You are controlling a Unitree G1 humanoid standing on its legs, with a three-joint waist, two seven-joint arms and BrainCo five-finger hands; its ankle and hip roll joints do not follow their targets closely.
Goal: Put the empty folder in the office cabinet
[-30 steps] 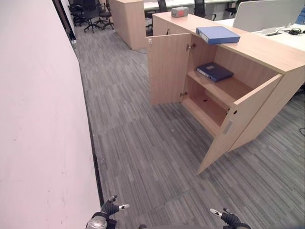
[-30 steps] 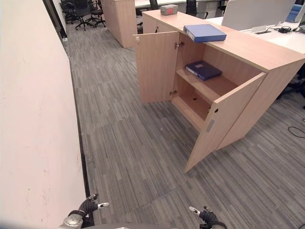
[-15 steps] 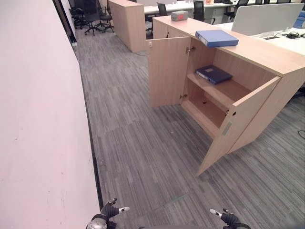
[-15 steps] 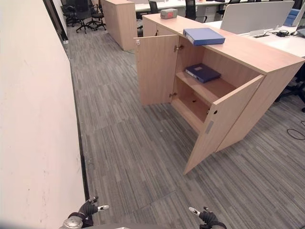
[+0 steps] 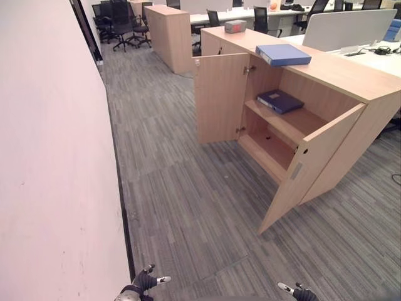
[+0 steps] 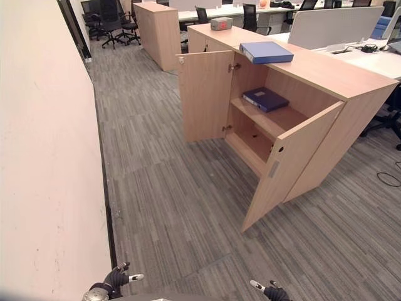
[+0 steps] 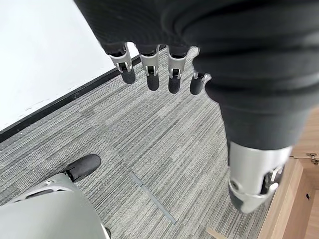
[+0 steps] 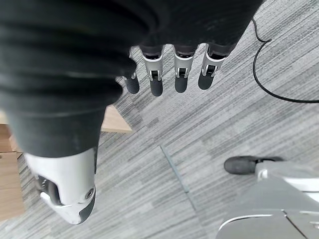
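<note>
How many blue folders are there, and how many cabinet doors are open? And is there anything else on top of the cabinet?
Blue folders: 2, one on top of the cabinet and a darker one on the shelf inside
Open cabinet doors: 2, the far one and the near one
Small grey box on the cabinet top: 1
Total: 5

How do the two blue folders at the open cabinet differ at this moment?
The light blue folder lies on the cabinet's top, out in the open; the dark blue folder lies inside, on the upper shelf between the open doors. The first is paler, the second close to navy. Both lie flat, and neither is held: the left hand and right hand hang open, low and well short of the cabinet.
</note>
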